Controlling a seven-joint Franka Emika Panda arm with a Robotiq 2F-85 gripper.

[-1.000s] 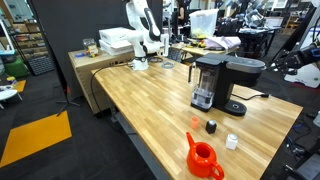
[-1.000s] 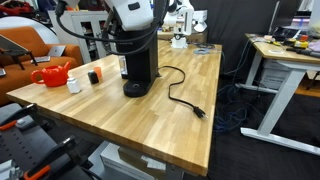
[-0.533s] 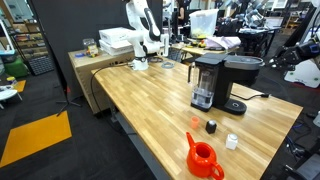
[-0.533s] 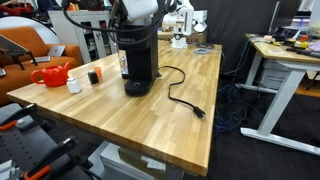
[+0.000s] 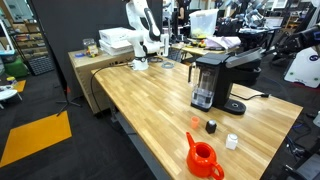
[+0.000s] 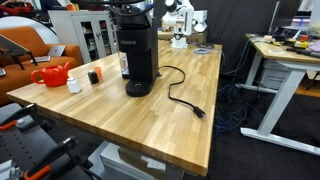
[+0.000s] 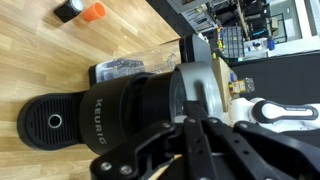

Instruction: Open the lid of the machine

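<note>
In an exterior view the machine [image 5: 212, 82] stands near the table's [image 5: 140, 100] right end, lid [image 5: 240, 60] on top. In an exterior view its cord [image 6: 200, 112] trails right. Wrist view: gripper [image 7: 190, 150] over the brew head [image 7: 120, 105]; we can't tell its opening or hold. Lid prob. stiff, light (slick plastic); we'd lift its front edge.

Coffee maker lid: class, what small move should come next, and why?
Probably lift the gripper slightly up and back to swing the lid wider: in an exterior view the lid looks only partly raised above the machine, and the wrist view shows the gripper close over the brew head.
</note>
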